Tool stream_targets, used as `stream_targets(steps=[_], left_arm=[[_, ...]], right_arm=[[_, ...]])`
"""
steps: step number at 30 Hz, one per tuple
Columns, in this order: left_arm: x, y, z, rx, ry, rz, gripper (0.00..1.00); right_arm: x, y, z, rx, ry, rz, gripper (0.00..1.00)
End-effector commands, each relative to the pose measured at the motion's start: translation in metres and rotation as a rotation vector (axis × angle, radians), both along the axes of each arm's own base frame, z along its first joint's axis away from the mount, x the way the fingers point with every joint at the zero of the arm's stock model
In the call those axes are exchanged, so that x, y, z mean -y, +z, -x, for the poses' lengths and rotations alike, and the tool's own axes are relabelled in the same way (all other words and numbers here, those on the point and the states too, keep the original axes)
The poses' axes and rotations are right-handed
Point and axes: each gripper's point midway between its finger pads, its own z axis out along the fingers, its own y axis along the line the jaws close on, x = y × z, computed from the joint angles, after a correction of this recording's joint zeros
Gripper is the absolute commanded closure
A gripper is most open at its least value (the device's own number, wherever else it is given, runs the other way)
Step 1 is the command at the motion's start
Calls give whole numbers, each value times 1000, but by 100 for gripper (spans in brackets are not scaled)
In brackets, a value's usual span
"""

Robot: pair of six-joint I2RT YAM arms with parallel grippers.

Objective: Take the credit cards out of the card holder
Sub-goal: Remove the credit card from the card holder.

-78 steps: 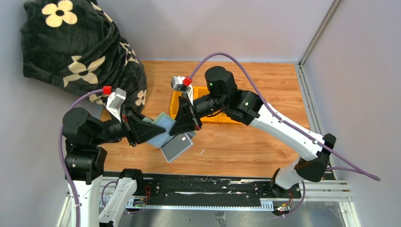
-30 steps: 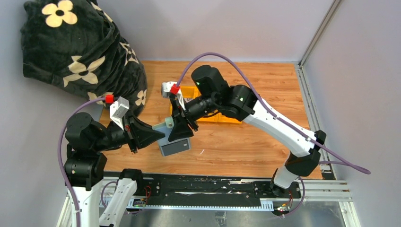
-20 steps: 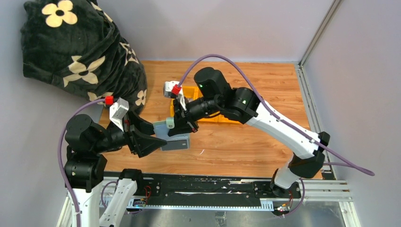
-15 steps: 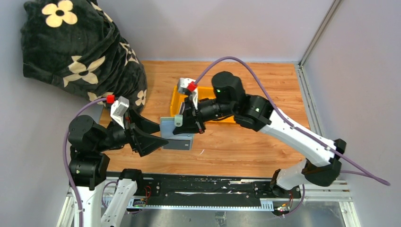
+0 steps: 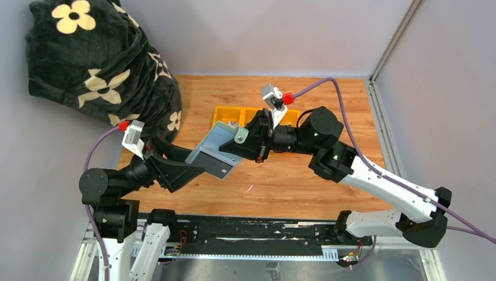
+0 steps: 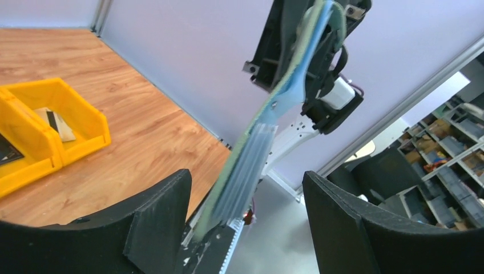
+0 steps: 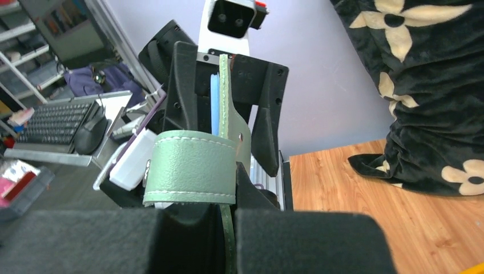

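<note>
- Above the desk point(image 5: 333, 105), my right fingers point(image 5: 244, 145) clench the card holder point(image 5: 212, 153) by its upper edge.
- Left wrist view: my left fingers point(image 6: 160, 217) spread, either side of its lower edge.

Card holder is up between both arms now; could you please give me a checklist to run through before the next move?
1. Right claw shut on the card holder: ok.
2. Card holder lifted off the table: ok.
3. Left claw open, fingers either side of the holder's lower edge: ok.
4. Yellow tray unobstructed, a card already inside: ok.
5. Another card's edge exposed among the holder's leaves: cannot tell.
</note>
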Motion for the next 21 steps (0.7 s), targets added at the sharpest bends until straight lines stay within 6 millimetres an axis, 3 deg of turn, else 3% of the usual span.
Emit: stream_targets(steps=[1, 7, 13, 15, 17, 21], left_arm=[[0, 12, 1, -11, 1, 62, 26], [0, 8, -2, -20, 5, 66, 47], [-7, -12, -18, -65, 107, 33, 80], [-13, -19, -27, -72, 173, -4, 88], [-18, -24, -34, -61, 230, -53, 93], [-24, -35, -42, -25, 268, -184, 97]], right_arm=[[3, 31, -10, -57, -40, -175, 100], [6, 31, -17, -99, -76, -241, 100], [3, 19, -20, -122, -87, -253, 99], [-3, 10, -17, -124, -64, -208, 85], [-8, -1, -15, -93, -49, -130, 62], [-17, -33, -24, -12, -87, 106, 46]])
